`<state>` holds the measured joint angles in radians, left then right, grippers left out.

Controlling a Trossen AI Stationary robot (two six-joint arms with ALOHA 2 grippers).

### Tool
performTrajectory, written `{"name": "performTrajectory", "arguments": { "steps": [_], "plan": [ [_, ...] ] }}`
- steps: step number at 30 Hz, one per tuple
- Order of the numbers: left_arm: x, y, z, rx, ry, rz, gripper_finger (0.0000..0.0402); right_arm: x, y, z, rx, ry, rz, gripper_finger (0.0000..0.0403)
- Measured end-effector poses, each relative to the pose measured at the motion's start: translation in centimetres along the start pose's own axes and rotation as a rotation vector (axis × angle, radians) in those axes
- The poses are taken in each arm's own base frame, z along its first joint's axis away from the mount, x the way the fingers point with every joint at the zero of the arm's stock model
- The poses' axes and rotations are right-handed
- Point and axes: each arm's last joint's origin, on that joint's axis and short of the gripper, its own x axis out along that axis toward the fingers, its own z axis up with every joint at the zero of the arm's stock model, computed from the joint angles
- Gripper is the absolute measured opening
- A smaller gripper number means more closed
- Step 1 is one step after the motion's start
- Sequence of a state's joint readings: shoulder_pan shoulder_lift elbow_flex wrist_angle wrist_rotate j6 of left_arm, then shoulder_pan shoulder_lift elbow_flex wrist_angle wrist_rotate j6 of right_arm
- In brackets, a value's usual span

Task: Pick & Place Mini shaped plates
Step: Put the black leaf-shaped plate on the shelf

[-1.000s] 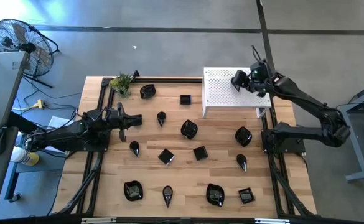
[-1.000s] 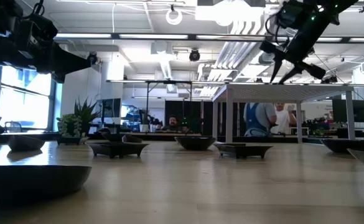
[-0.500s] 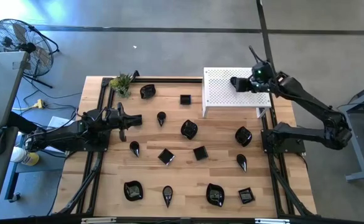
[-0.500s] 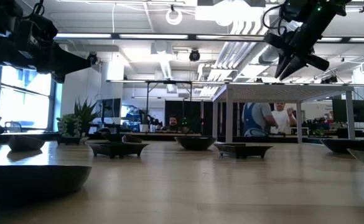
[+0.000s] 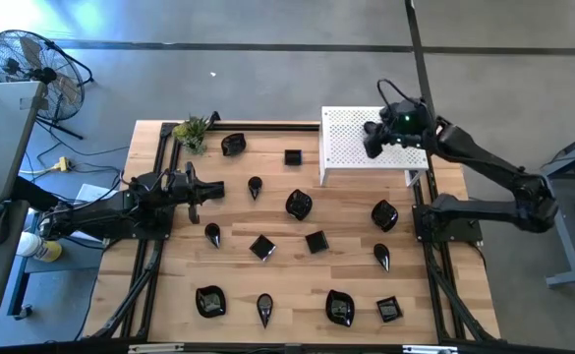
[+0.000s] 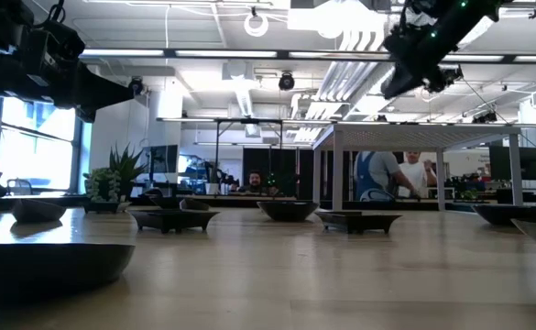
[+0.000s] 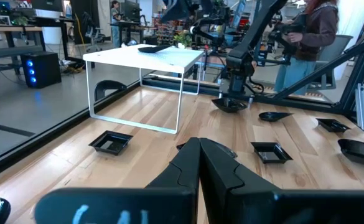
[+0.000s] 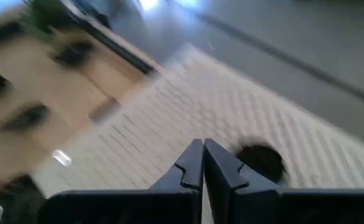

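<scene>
Several small black mini shaped plates lie on the wooden table, among them one (image 5: 299,205) near the middle and one (image 5: 385,214) at the right. Another plate (image 8: 262,160) rests flat on the white perforated platform (image 5: 344,147) at the far right; it also shows as a dark plate (image 7: 152,48) in the left wrist view. My right gripper (image 5: 368,136) hovers shut above the platform, clear of that plate, with nothing between its fingers (image 8: 194,163). My left gripper (image 5: 220,189) waits shut at the table's left.
A small green plant (image 5: 193,131) stands at the far left corner. Black rails (image 5: 267,125) run along the table's far and side edges. People stand in the room beyond the table (image 6: 391,174). A fan (image 5: 31,64) stands off the table at the far left.
My right gripper has shut its fingers, which stood apart over the platform a second ago. It has risen from the platform top, shifted a little toward the table's left, and rolled about its own axis. The plates on the table have kept still.
</scene>
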<state>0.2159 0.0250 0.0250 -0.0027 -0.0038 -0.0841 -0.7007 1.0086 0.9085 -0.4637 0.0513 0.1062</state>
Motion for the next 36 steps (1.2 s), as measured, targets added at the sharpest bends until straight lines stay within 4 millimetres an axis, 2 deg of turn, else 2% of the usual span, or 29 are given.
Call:
{"name": "performTrajectory", "arguments": {
  "steps": [5,10,17,21,27,32,36],
  "plan": [
    [0.0,0.0,0.0,0.0,0.0,0.0,0.0001,1.4,2.8,-1.7,-0.108,-0.184,0.221,0.0001],
    [0.0,0.0,0.0,0.0,0.0,0.0,0.0001,1.0,5.0,-3.9,-0.257,-0.341,0.367,0.0],
    [0.0,0.0,0.0,0.0,0.0,0.0,0.0001,-0.7,6.2,-5.4,-0.312,-0.321,0.413,0.0],
    [0.0,0.0,0.0,0.0,0.0,0.0,0.0001,-1.7,6.8,-5.7,-0.26,-0.32,0.422,0.0007],
    [0.0,0.0,0.0,0.0,0.0,0.0,0.0001,-2.2,8.3,-6.9,-0.172,-0.215,0.493,0.0063],
    [0.0,0.0,0.0,0.0,0.0,0.0,0.0001,-3.8,9.9,-8.5,-0.12,0.005,0.56,0.0119],
    [0.0,0.0,0.0,0.0,0.0,0.0,0.0001,-5.4,10.8,-9.9,-0.006,0.184,0.508,0.0138]
  ]
}}
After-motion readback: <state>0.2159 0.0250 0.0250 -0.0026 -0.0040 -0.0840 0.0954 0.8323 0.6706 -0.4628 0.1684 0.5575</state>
